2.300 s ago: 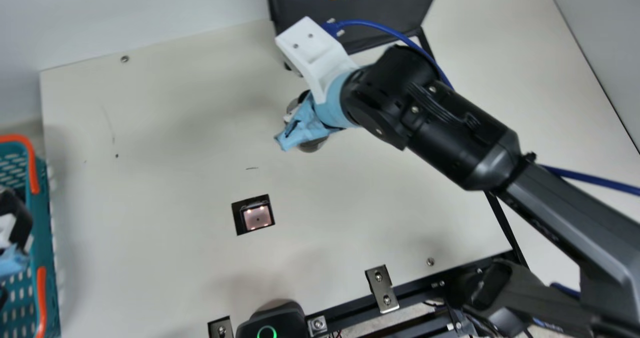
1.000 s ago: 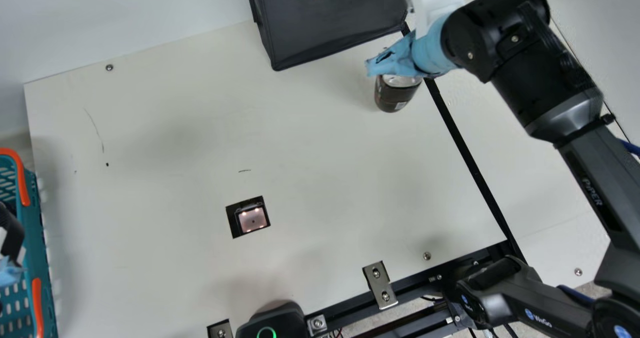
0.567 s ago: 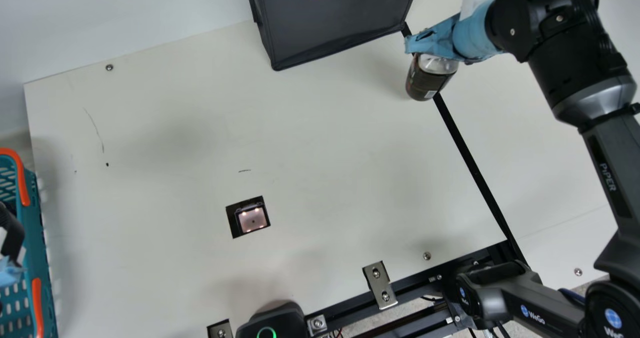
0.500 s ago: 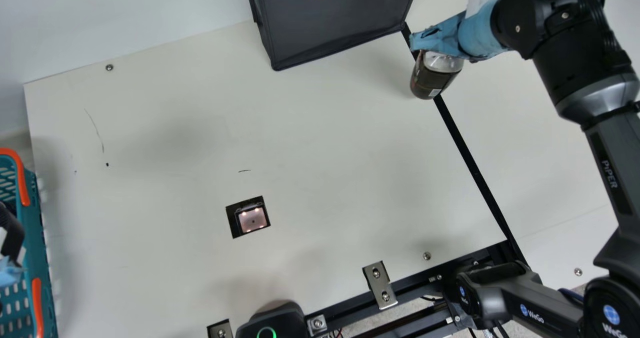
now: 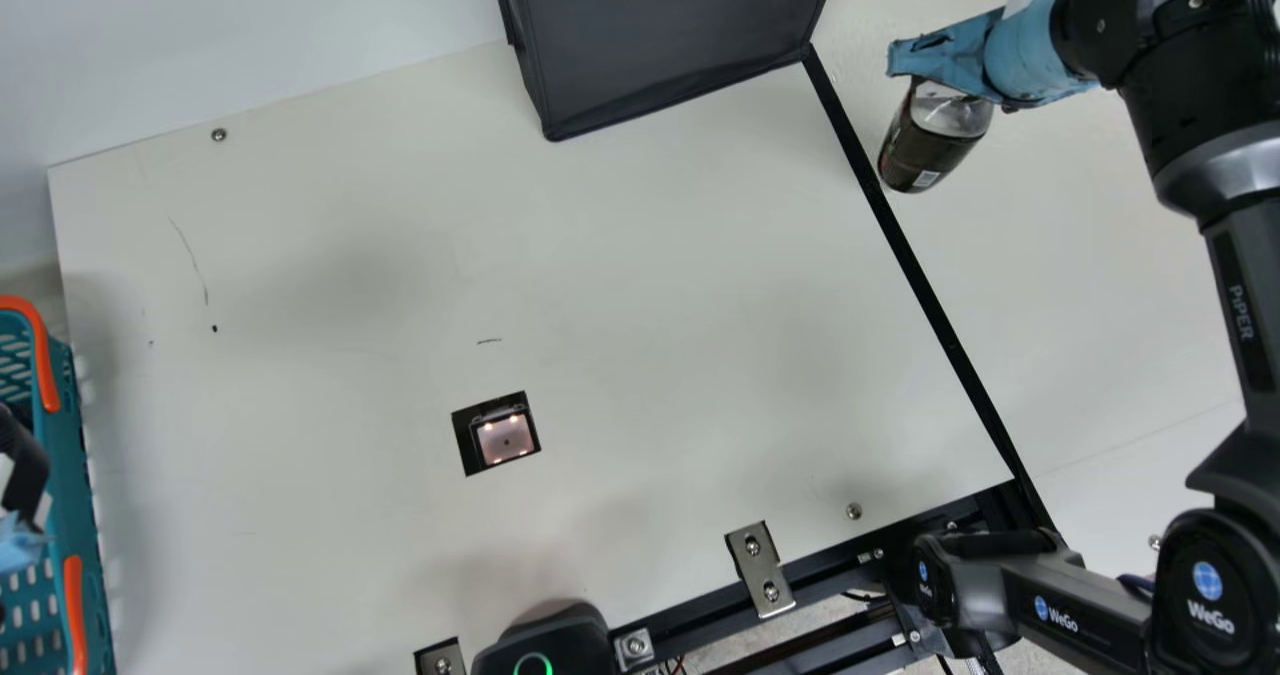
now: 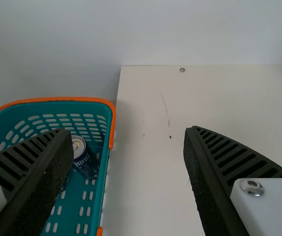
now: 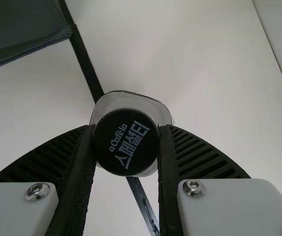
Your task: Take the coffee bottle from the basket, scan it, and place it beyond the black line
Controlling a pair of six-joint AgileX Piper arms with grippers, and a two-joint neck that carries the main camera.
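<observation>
The black line (image 5: 927,292) ran toward five o'clock in the main view. Left gripper (image 6: 128,132) stood spread; right gripper (image 7: 126,130) pinched the coffee bottle (image 5: 932,140), just off the line's three-o'clock side, base (image 5: 908,175) toward seven, by its cap (image 7: 126,160).

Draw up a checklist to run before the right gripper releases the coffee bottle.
1. Right gripper closed on bottle: ok.
2. Bottle wholly past black line: cannot tell; the main view puts it on the far side, but the line passes behind it in the right wrist view.
3. Base on table: cannot tell.
4. Scan registered: cannot tell.
5. Left gripper away from bottle: ok, by the basket.
</observation>
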